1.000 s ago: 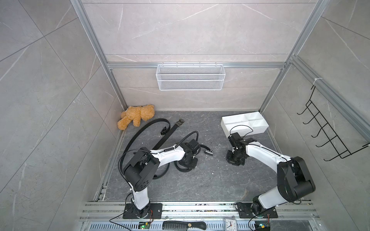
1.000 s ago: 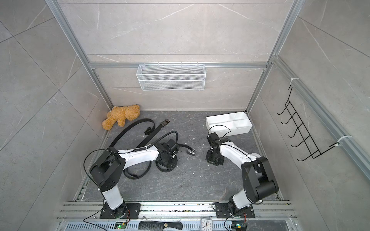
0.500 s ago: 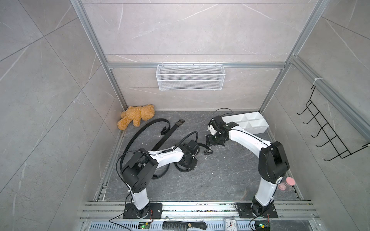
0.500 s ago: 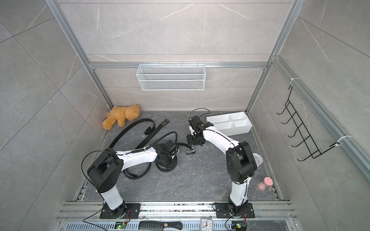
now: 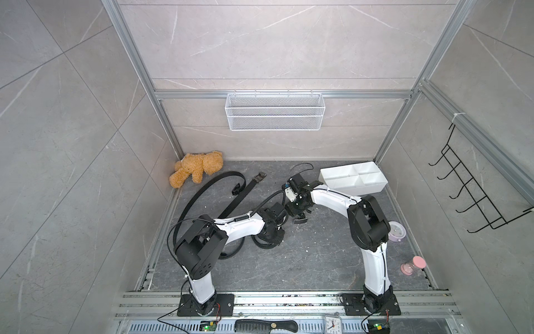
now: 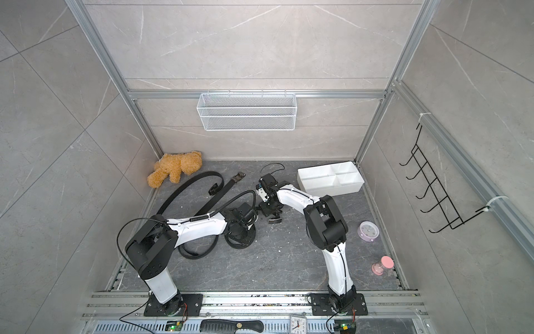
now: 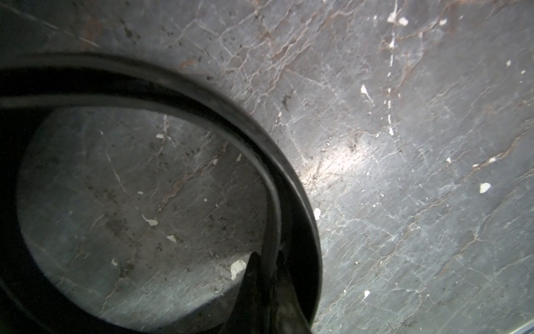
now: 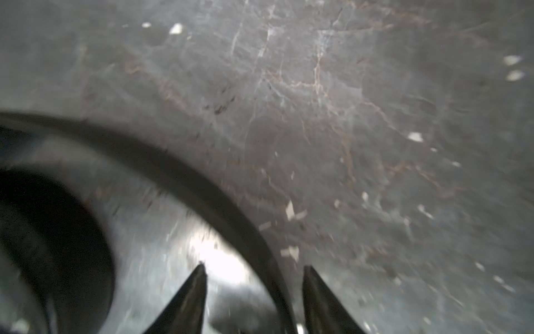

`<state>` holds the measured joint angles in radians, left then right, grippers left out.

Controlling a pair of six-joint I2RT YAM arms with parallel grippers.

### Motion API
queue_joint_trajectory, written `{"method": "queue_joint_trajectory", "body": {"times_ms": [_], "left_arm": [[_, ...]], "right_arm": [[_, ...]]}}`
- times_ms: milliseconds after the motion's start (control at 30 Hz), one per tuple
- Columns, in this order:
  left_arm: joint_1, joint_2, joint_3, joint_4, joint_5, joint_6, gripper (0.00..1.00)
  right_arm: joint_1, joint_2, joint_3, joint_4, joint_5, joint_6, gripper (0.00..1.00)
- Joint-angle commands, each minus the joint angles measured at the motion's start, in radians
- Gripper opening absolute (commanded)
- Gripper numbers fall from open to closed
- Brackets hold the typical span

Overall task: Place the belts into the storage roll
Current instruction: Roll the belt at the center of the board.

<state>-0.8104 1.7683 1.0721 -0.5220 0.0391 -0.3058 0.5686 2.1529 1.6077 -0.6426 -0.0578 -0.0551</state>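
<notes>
pinching the coiled belt (image 7: 289,173) tight in the left gripper (image 7: 267,257) — straddling it too with the right gripper (image 8: 254,267), jaws apart, gripping nothing. near, past the right gripper: the storage roll (image 5: 372,188). beyond the left gripper: two loose belts (image 5: 228,174).

One black coiled belt (image 5: 267,245) is standing on edge in the middle of the floor (image 5: 289,266). A curved belt (image 5: 202,189) and a straight belt (image 5: 242,196) are lying behind it. The white four-compartment tray (image 5: 375,189) is sitting back right.

Left gripper (image 7: 267,256): pinched tight, arm stretched low. Right gripper (image 8: 255,266): jaws parted (view blurred), arm bent inward, pointing down.
</notes>
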Motion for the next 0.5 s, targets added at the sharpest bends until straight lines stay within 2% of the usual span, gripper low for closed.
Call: {"method": "queue_joint_trajectory", "body": {"times_ms": [0,133,333,467], "left_arm": [[0.043,0.076,-0.062,-0.042,-0.130,-0.010,0.00],[0.065,0.103,-0.027,-0.049,-0.149,-0.015,0.00],[0.140,0.184,0.068,-0.038,-0.131,0.001,0.00],[0.180,0.301,0.227,-0.054,-0.127,0.010,0.00]], "right_arm": [[-0.003,0.064,0.052,-0.097,0.060,0.013,0.32],[-0.021,-0.017,-0.042,-0.159,0.179,0.101,0.00],[-0.130,-0.274,-0.351,-0.226,0.182,0.290,0.00],[-0.149,-0.436,-0.530,-0.230,0.140,0.399,0.00]]}}
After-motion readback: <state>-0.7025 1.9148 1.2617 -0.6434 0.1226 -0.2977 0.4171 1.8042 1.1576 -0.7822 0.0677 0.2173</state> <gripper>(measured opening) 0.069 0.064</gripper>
